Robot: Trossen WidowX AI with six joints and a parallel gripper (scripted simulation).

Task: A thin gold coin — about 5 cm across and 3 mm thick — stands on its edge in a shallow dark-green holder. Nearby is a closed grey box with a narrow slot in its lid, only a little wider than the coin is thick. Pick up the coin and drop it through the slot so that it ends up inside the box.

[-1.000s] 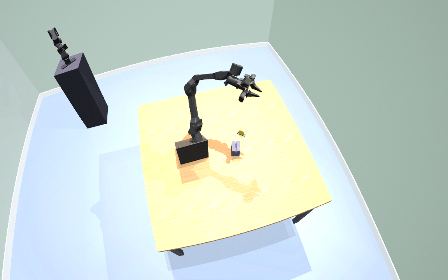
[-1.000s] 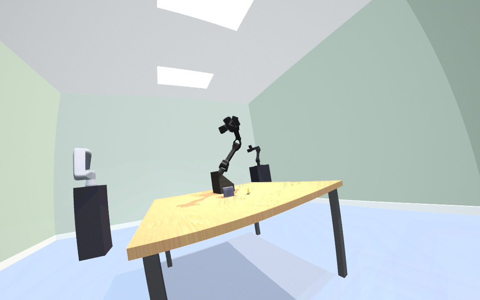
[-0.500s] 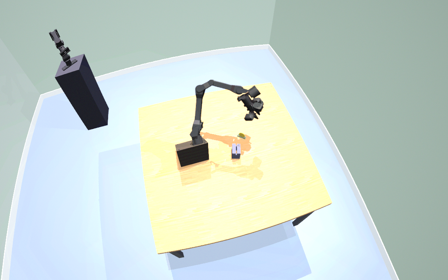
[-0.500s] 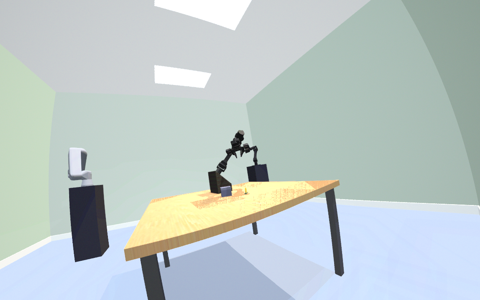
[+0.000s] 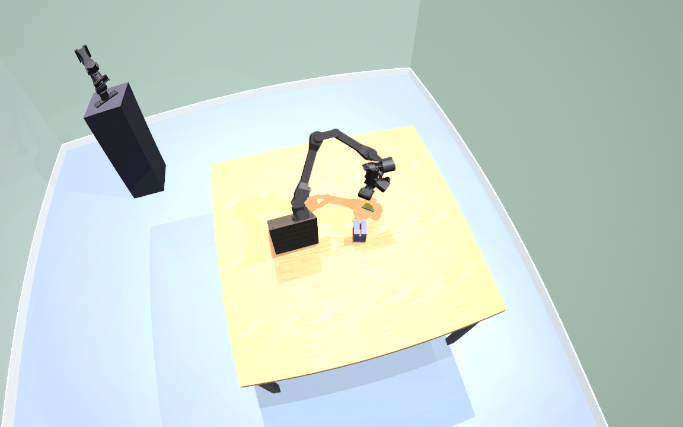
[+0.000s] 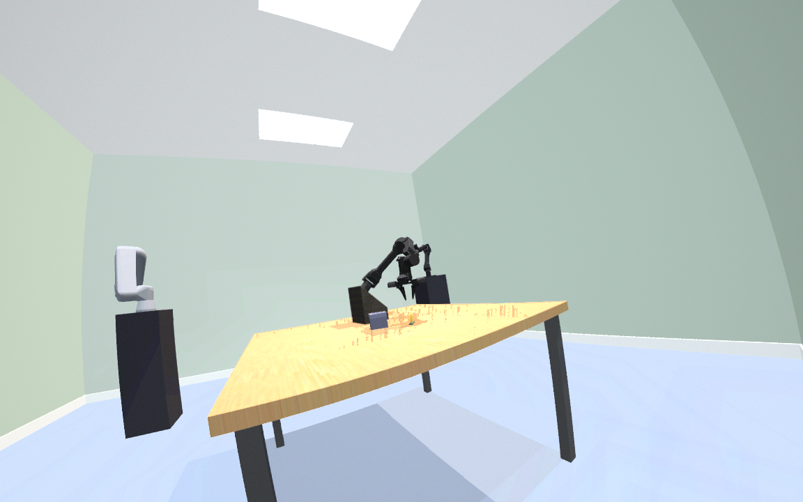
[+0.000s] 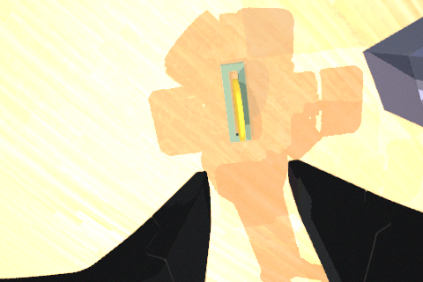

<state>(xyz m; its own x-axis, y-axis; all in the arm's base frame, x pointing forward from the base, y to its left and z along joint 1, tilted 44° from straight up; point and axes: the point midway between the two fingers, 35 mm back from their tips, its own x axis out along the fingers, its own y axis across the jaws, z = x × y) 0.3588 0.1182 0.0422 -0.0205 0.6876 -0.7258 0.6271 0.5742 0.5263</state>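
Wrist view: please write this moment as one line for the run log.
phase: approach | gripper: open, empty, above coin | coin: on edge in holder | box: closed, untouched

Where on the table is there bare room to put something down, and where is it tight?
Bare wood runs from the grey box to the table's near edge, and along its right side. It is tight among the arm's base, box and coin in its holder, with the open claw above.
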